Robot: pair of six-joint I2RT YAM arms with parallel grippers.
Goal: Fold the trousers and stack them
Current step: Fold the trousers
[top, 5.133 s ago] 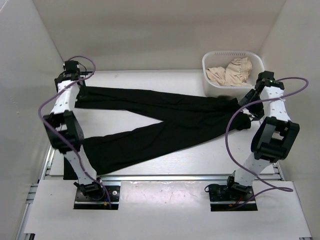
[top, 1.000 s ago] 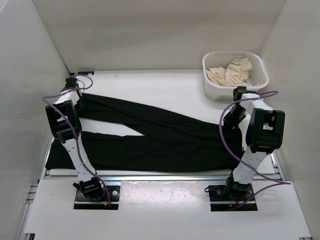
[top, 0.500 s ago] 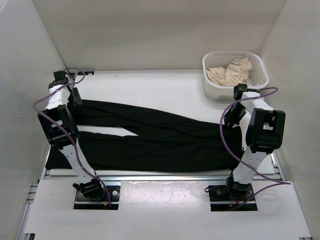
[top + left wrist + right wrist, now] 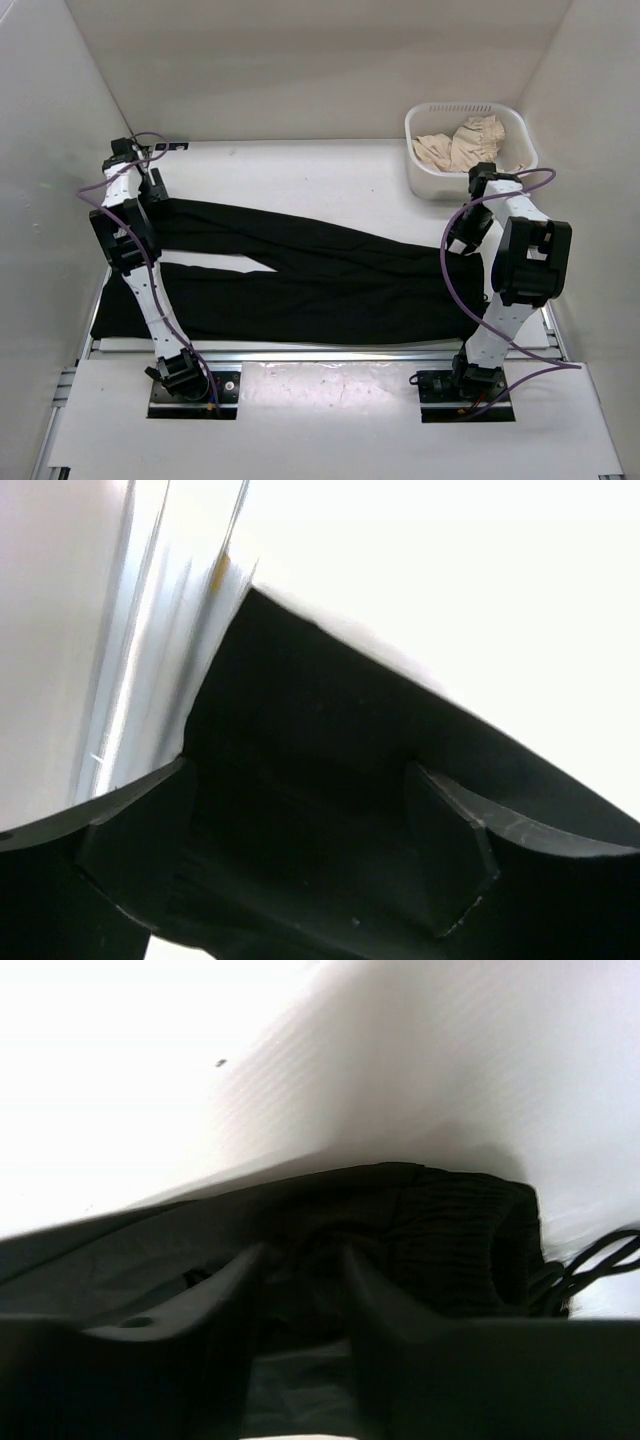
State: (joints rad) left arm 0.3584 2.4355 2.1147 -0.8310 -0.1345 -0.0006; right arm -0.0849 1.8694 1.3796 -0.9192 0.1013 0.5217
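Note:
The black trousers (image 4: pixel 330 270) lie spread across the table, waist at the right and both legs reaching left. My left gripper (image 4: pixel 152 195) sits at the far-left end of the upper leg. In the left wrist view its gripper (image 4: pixel 298 772) is open, with the fingers (image 4: pixel 140 850) wide apart over the black fabric (image 4: pixel 320 710). My right gripper (image 4: pixel 466 235) is at the waist. In the right wrist view that gripper (image 4: pixel 303 1256) is partly open over bunched black fabric next to the ribbed waistband (image 4: pixel 470 1240).
A white basket (image 4: pixel 428 182) stands at the back right and holds a beige garment (image 4: pixel 460 145). White walls enclose the table on three sides. A metal rail (image 4: pixel 320 352) runs along the near edge, where the lower leg lies.
Five seconds ago the lower leg slanted across the table; now it lies straight along the near edge. In the last second the left wrist shifted a little left. The right arm barely moved.

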